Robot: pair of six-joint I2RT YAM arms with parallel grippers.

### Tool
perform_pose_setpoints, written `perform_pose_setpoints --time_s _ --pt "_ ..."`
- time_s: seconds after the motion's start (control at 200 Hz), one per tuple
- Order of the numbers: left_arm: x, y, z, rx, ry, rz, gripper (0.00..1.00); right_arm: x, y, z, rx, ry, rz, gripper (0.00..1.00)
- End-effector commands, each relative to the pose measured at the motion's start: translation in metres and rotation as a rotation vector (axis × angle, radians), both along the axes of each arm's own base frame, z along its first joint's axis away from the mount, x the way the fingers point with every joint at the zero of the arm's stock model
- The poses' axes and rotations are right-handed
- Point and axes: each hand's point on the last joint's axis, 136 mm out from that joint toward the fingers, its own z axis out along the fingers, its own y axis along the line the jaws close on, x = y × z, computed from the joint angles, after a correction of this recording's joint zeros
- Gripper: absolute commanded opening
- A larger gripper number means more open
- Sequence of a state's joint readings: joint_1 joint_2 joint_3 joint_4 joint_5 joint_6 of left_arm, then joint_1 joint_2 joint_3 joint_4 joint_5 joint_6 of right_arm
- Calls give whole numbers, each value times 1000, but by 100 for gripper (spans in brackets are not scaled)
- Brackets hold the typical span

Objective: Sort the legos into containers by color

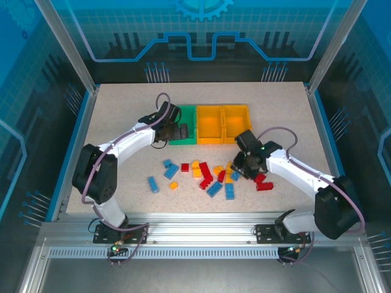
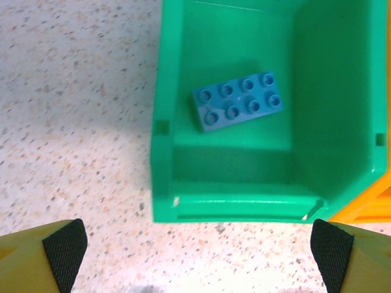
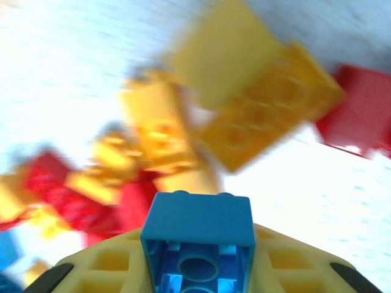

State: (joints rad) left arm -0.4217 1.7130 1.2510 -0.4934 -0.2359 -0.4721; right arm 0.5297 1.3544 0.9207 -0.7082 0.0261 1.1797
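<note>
Spread wide at the left fingers (image 2: 64,250), gripping nothing, hanging above the near wall of the green container (image 2: 162,152); inside it, lying flat and studs up, a blue lego (image 2: 238,101). Closed at the right fingers (image 3: 110,268) on another blue lego (image 3: 198,226), hollow underside toward the wrist camera. Beyond that, blurred, yellow legos (image 3: 269,116) and red legos (image 3: 360,116) on the pale surface (image 3: 73,73). From above, low over the right end of the loose pile (image 1: 208,174), near the two orange-yellow containers (image 1: 209,125).
</note>
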Motion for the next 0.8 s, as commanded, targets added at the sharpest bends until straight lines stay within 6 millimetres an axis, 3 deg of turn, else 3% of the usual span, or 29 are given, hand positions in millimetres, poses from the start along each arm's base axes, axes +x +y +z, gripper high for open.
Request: perform_pose_setpoints --time_s 0.0,0.27,0.365,0.455,0.585,0.76,0.79 --pt "-20 16 1 31 17 48 99 35 23 33 -4 -139 179 26" --pt "-82 61 -27 21 175 269 99 132 121 87 127 -352 495 24" --pt "-106 69 -29 -7 196 327 99 160 151 92 165 -384 560 24" --pt "-124 73 -29 -38 208 374 99 181 174 90 191 -388 600 23" --pt "-145 76 -34 -44 233 409 99 192 198 80 180 -381 656 23" --pt "-172 69 -48 -51 293 420 98 210 203 45 116 -308 608 24" --pt "-176 68 -50 -50 300 422 98 212 203 46 116 -311 600 25"
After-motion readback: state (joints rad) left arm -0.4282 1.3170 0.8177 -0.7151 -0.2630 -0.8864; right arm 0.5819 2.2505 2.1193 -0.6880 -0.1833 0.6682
